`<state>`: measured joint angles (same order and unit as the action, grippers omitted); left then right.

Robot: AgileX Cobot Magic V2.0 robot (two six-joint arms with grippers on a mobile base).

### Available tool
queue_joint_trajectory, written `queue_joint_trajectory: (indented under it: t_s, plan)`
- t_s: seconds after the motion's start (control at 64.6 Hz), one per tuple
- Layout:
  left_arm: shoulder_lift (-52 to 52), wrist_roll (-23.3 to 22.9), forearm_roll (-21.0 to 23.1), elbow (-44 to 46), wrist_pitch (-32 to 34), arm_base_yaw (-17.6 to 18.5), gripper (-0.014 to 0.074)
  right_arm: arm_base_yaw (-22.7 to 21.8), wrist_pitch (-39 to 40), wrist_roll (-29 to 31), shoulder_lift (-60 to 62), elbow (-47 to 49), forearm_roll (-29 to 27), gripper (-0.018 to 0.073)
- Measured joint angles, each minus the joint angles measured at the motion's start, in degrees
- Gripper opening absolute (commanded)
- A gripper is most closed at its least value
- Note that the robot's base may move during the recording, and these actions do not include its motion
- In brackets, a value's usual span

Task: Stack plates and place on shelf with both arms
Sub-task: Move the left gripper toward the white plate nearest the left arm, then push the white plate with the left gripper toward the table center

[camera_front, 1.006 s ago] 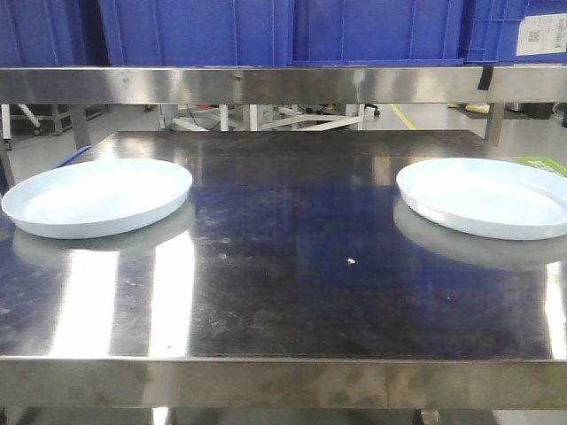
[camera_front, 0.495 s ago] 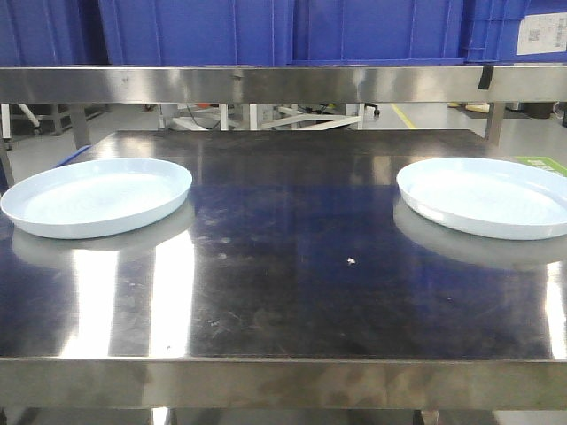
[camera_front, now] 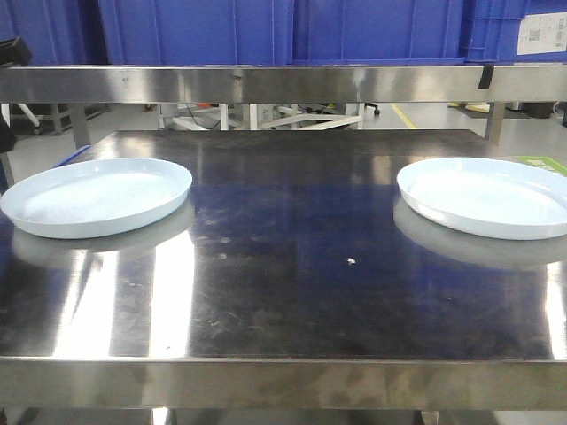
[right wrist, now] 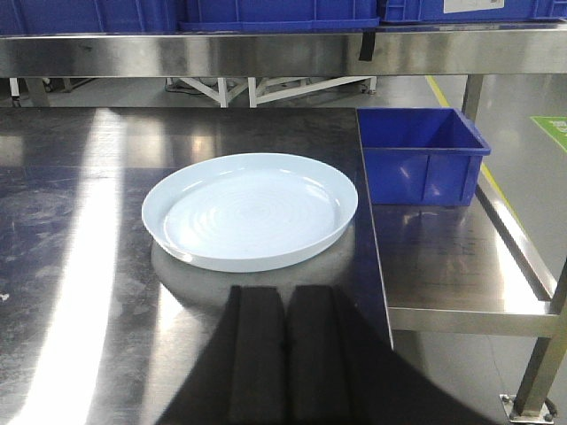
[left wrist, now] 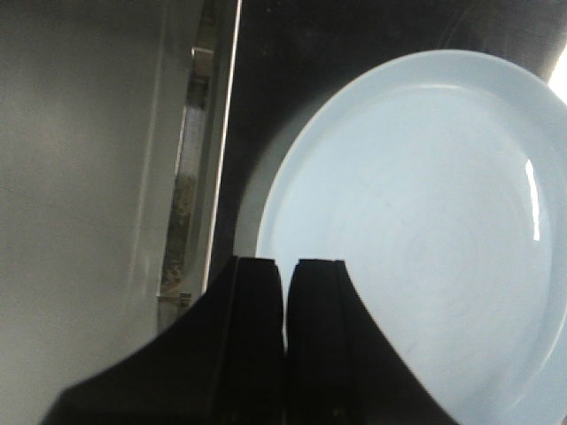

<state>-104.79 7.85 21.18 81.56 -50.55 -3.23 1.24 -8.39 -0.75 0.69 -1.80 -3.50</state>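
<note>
**Plates Apart, Nothing Stacked Yet**

Front view: the left plate [camera_front: 96, 197] and the right plate [camera_front: 485, 197] lay well apart on the steel table [camera_front: 283, 292], neither one on the shelf [camera_front: 283, 84] above.

Left wrist view: the left gripper [left wrist: 285, 266] was clenched on nothing by the left plate's rim.

Right wrist view: the right gripper [right wrist: 283, 297], likewise clenched and empty, sat short of the right plate, with a blue bin [right wrist: 421, 155] off to one side.

By my judgement, picking up, stacking and shelving were all yet to do.

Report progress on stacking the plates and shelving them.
Nothing done: the pale bluish-white round plastic left plate and right plate lie apart on the steel table. In hand: left pincer shut near the left plate's rim, right pincer shut, short of the right plate. Left: grasping, stacking, shelving.
</note>
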Motion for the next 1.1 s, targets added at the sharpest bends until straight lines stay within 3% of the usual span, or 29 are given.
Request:
queue_joint_trajectory:
  t_s: [0.217,1.099]
  plan:
    - [-3.8,-0.1,1.0,0.7,-0.4,-0.7,0.0304,0.0,0.0,0.0,0.0,0.0,0.0,0.0057]
    - [-6.7,-0.2,1.3,1.1,1.0,0.6,0.0299,0.0,0.0,0.0,0.0,0.0,0.0,0.0057]
